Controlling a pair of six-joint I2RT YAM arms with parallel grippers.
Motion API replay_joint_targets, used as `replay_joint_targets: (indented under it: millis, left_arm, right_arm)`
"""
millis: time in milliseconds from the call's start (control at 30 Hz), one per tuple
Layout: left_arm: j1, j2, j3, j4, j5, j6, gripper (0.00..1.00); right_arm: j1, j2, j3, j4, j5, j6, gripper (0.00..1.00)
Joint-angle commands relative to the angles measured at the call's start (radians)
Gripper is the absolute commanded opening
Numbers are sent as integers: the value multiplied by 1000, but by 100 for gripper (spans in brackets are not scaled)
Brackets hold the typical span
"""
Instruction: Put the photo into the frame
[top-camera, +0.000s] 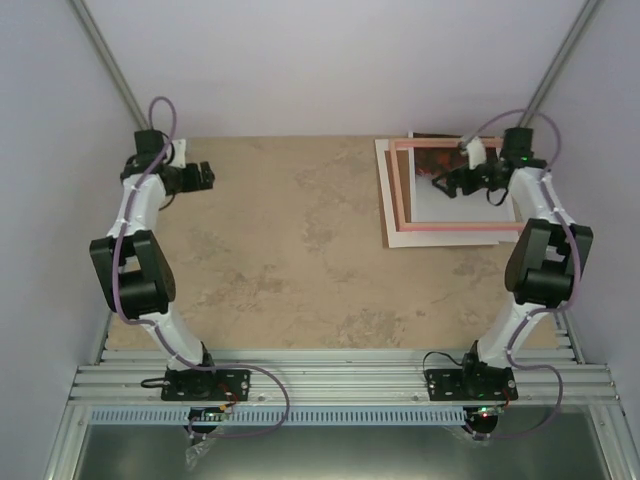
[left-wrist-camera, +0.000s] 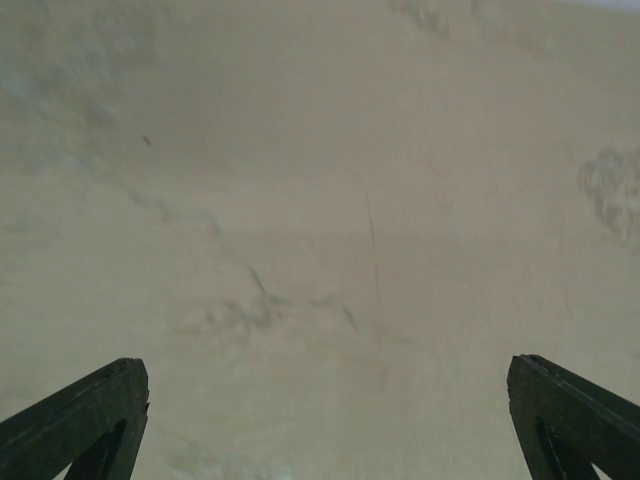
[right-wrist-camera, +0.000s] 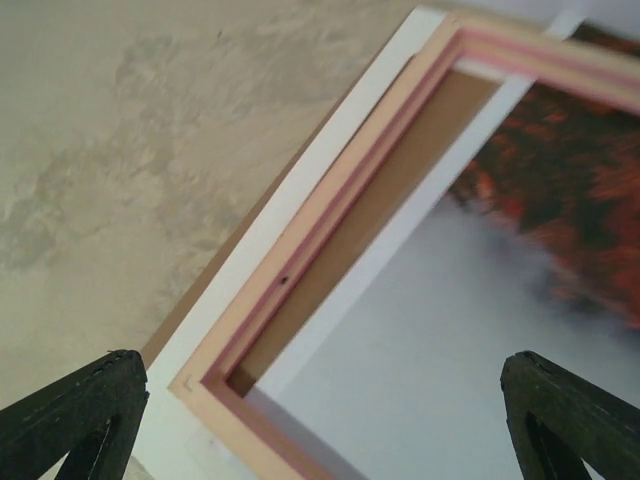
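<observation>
Top external view, items listed largest first.

- Walls (top-camera: 320, 60): pale and plain, closing three sides. The grey corner posts (top-camera: 108, 65) are cut off by the upper border.
- Counter (top-camera: 300, 240): beige, matt, mottled like stone. The left wrist view shows a faint scratch (left-wrist-camera: 374, 250).
- Rail (top-camera: 340, 385): ribbed aluminium along the near edge, carrying both arm bases.
- Left arm (top-camera: 135, 260): folded up the left side. Its jaws are spread wide over bare counter and hold nothing. Only two dark fingertips (left-wrist-camera: 90, 420) enter its wrist view.
- Right arm (top-camera: 545, 250): reaches over the frame and hides the frame's right side. Its jaws are likewise wide apart and empty. They touch nothing.
- White sheet (top-camera: 430, 238): lies under the frame at far right, showing along the left and near sides.
- Frame (top-camera: 460, 227): pink, flat on that sheet.
- Photo (top-camera: 445, 208): face up inside the frame's opening, grey sky nearer, red-orange ground farther. Its far edge is hard to make out.
- Brown board (right-wrist-camera: 420, 170): a wedge showing between the frame and the photo's white border.
</observation>
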Motion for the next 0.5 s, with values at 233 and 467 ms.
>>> replay_joint_targets:
  millis: [233,467]
  left_arm:
    - [-117,-154,-278,125,-204,-108,99]
    - [-141,-211,-341,168,-293,-161,99]
  right_arm:
    - [312,2,-124,77,318,61,95]
    - [433,89,-52,116,481,150,90]
